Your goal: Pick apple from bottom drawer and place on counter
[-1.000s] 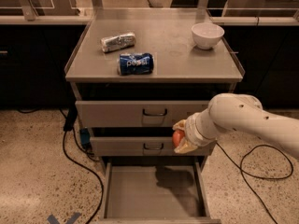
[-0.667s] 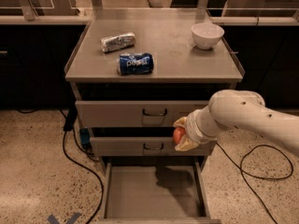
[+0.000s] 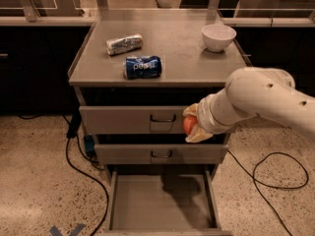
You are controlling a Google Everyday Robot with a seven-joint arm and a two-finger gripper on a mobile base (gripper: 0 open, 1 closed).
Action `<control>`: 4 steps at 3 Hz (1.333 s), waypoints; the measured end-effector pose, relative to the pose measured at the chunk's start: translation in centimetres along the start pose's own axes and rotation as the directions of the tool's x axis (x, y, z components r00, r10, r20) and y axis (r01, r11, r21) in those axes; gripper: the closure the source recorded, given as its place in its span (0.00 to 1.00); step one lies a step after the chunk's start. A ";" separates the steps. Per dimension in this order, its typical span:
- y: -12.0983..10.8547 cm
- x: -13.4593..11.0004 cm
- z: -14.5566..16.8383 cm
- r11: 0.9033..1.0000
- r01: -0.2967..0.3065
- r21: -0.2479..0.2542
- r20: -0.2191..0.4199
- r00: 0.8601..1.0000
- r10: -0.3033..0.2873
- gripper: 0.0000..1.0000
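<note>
one hand (image 3: 192, 124) snug around apple (image 3: 188, 126) above bottom drawer (image 3: 147, 205)

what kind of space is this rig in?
Likely a robot test lab, not a home: drawer cabinet on speckled floor, loose cables, workbenches behind. Gripper holds the apple before the top drawer.
</note>
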State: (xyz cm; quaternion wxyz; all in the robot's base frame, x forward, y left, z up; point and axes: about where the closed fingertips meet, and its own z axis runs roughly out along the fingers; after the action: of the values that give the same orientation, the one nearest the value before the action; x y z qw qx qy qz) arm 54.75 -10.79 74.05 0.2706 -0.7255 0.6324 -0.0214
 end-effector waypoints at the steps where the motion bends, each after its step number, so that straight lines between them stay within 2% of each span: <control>1: -2.0 -1.9 -3.2 0.999 0.041 0.026 -0.007 0.999 -0.041 1.00; 2: -5.6 -5.1 -7.8 0.991 0.116 0.070 -0.030 0.993 -0.114 1.00; 3: -5.7 -5.1 -7.8 0.991 0.116 0.070 -0.031 0.993 -0.114 1.00; 4: -7.4 -6.2 -9.6 0.984 0.161 0.079 -0.056 0.986 -0.156 1.00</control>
State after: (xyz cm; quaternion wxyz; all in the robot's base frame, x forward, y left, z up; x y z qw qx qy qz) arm 56.60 -8.14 87.25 0.2824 -0.7608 0.5777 -0.0873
